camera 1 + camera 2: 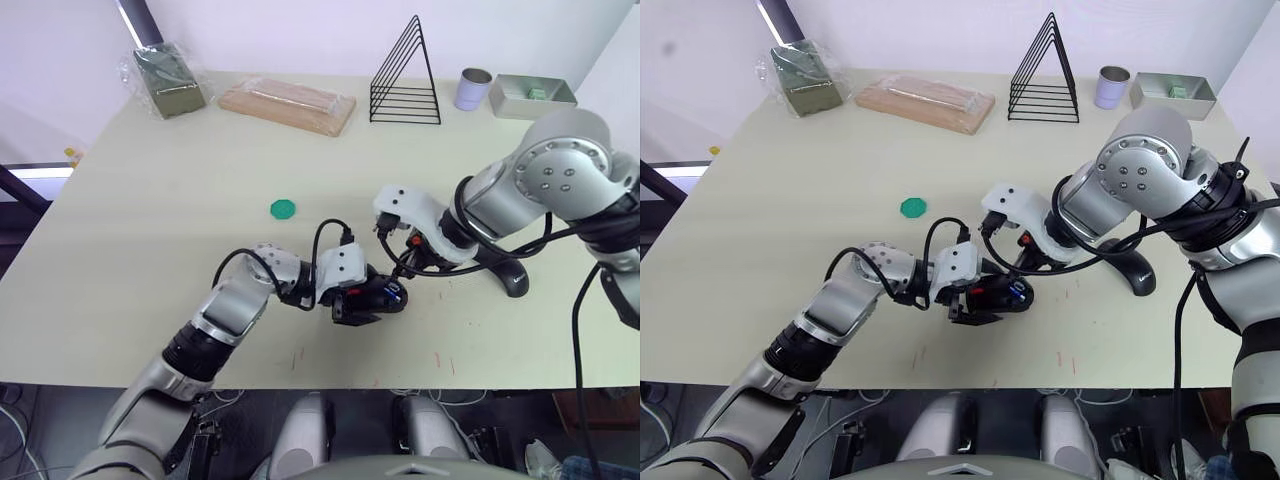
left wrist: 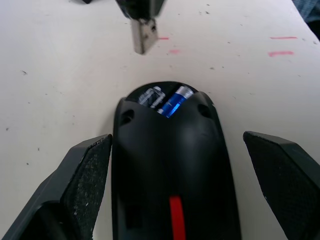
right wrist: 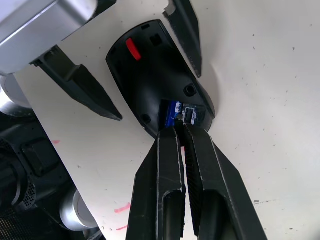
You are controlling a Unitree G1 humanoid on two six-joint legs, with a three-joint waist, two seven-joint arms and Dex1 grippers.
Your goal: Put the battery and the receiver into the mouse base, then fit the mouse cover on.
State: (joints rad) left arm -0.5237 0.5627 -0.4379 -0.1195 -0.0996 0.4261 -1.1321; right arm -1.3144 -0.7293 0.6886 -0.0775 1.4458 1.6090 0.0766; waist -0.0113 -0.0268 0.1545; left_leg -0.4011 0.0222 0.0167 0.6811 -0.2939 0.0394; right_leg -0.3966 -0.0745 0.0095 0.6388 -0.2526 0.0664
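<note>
On the bench (image 1: pixel 150 200), going left to right: the left gripper (image 2: pixel 175 165) has its jaws spread wide, flanking the mouse base (image 2: pixel 170 165) without clamping it. The base lies near the front edge, its long axis running along the left gripper's reach, open compartment end toward the right arm. The battery (image 2: pixel 175 100) already sits in that compartment. The right gripper (image 3: pixel 182 127) hangs just over it, jaws pinched on the receiver (image 2: pixel 143 35), metal plug pointing down. Since nothing grips the base, an off-centre push could likely skid or rotate it, jamming the receiver. The mouse cover (image 1: pixel 508 272) lies further right, untouched.
</note>
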